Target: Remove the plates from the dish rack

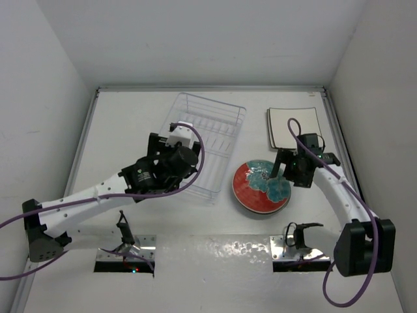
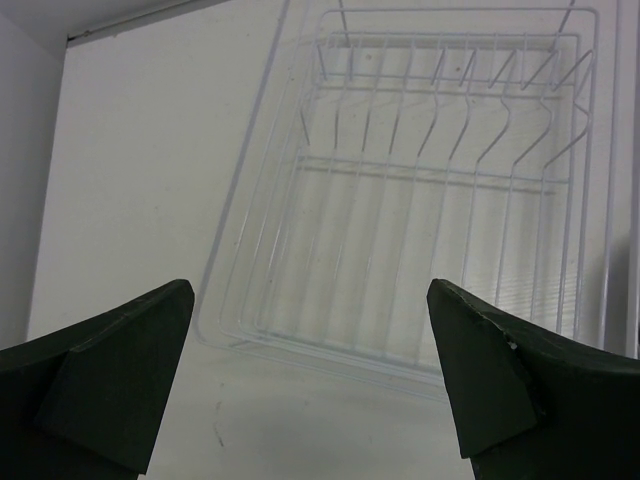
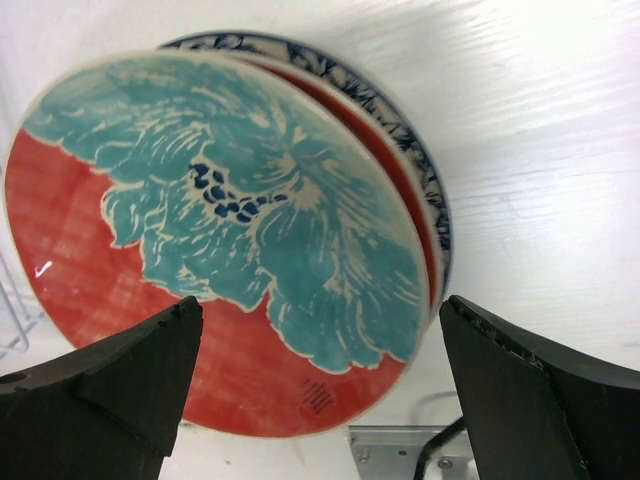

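Red-and-teal plate (image 3: 200, 230), blue-rimmed plate (image 3: 398, 125) beneath shows only at right wrist, left tool (image 2: 310, 295), right tool (image 3: 322, 305) both wide.

Bright, even light; shadows soft (some glare); wrist views blurred up close.

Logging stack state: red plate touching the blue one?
Not touching. Right wrist view shows the red plate lying on another red plate, and that one on the blue plate, whose rim peeks out along the far edge.

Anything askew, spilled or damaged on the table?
Nothing damaged or spilled. The dish rack sits skewed to the table edges; the red-and-teal plate lies off-centre on another red plate, above the blue-patterned plate, whose rim shows on one side only.
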Controlling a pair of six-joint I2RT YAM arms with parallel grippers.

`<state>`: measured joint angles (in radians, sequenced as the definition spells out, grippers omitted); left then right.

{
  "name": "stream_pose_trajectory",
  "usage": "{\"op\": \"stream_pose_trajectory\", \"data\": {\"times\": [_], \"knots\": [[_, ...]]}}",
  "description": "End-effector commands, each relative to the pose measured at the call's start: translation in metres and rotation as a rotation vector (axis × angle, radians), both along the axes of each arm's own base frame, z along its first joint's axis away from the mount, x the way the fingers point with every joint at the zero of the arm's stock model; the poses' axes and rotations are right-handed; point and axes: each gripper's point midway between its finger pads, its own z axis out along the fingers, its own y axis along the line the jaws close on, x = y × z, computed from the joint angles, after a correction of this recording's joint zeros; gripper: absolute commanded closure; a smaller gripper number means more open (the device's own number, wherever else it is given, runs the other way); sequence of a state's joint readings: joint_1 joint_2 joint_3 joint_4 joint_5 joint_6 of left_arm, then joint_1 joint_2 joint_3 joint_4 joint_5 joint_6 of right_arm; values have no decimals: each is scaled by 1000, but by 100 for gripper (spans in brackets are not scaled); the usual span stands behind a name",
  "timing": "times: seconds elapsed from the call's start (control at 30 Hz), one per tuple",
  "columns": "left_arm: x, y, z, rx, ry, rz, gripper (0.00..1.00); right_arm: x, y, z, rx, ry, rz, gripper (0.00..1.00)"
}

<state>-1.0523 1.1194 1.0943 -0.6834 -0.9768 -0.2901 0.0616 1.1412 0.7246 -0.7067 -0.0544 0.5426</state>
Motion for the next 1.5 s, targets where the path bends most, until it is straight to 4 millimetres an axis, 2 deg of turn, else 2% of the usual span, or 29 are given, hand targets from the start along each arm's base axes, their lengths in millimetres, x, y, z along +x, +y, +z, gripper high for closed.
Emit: {"op": "stream_pose_trajectory", "data": {"times": [0.0, 0.03, 0.1, 0.13, 0.17, 0.23, 0.27, 0.3, 0.33, 0.37, 0.4, 0.47, 0.53, 0.6, 0.67, 0.7, 0.73, 0.83, 0.93, 1.1, 1.47], "knots": [[7, -9, 2, -113, -19, 17, 0, 14, -21, 30, -114, -85, -37, 1], [11, -12, -1, -131, -11, 16, 0, 11, -33, 35, -178, -86, -51, 1], [27, -16, 0, -235, 13, 13, 0, 19, -38, 62, -208, -181, -42, 1], [32, -25, -2, -285, 44, -26, 0, 23, -38, 74, -210, -224, -34, 1], [51, -11, 5, -347, 24, 30, 0, 28, -39, 93, -216, -279, -27, 1], [69, 2, 17, -436, 12, 67, 0, 23, -47, 117, -275, -323, -2, 1], [82, 25, 21, -491, 8, 127, 0, 24, -57, 135, -328, -363, -9, 1], [87, 37, 25, -508, -1, 156, 0, 21, -62, 145, -362, -385, 0, 1], [88, 54, 36, -519, -34, 198, 0, 13, -68, 158, -411, -421, 23, 1], [89, 78, 38, -496, -56, 265, 0, 8, -78, 174, -463, -453, 0, 1], [85, 94, 43, -480, -84, 309, 0, 2, -83, 183, -491, -470, -3, 1], [66, 129, 55, -424, -152, 406, 0, -19, -91, 201, -547, -495, 16, 1], [41, 155, 67, -405, -224, 475, 0, -37, -97, 208, -580, -519, 8, 1], [17, 170, 70, -425, -272, 491, 0, -43, -90, 205, -545, -559, 25, 1], [2, 177, 72, -442, -306, 486, 0, -50, -87, 200, -527, -596, 33, 1], [-4, 179, 65, -437, -302, 479, 0, -52, -84, 200, -515, -611, 40, 1], [-17, 183, 74, -460, -348, 455, 0, -56, -83, 201, -509, -633, 39, 1], [-37, 191, 69, -463, -383, 426, 0, -61, -77, 203, -488, -670, 57, 1], [-46, 194, 58, -463, -389, 419, 0, -66, -78, 203, -488, -698, 50, 1], [-45, 192, 30, -449, -370, 408, 0, -64, -79, 196, -493, -691, 40, 1], [-41, 181, 27, -446, -349, 345, 0, -54, -73, 176, -467, -657, 59, 1]]}}
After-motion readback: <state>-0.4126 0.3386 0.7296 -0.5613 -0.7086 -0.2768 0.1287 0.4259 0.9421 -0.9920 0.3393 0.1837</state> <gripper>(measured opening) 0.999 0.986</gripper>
